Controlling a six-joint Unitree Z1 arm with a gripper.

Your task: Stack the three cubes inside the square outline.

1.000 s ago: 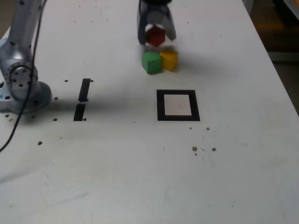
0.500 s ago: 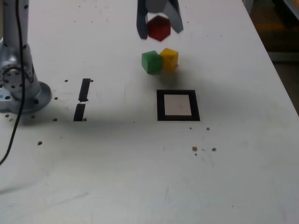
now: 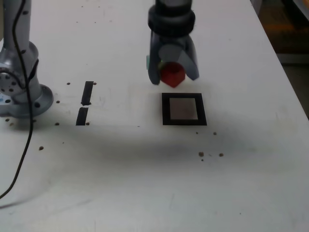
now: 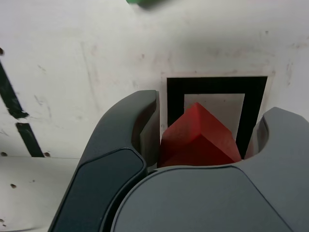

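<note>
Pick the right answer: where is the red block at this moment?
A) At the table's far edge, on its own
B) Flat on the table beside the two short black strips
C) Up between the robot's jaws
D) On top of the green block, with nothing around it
C: the wrist view shows the red block between the two jaws, with the black square outline beyond it on the table.

"What colour's that cube (image 4: 198, 140) at the lower centre of the wrist view?"
"Solid red, no pattern."
"And the square outline (image 3: 166, 110) right of centre in the exterior view?"
"Black, around a paler middle."
"The tape strips (image 3: 87, 93) to the left?"
"Black too, on a whitish table (image 3: 116, 183) with brown specks."
</note>
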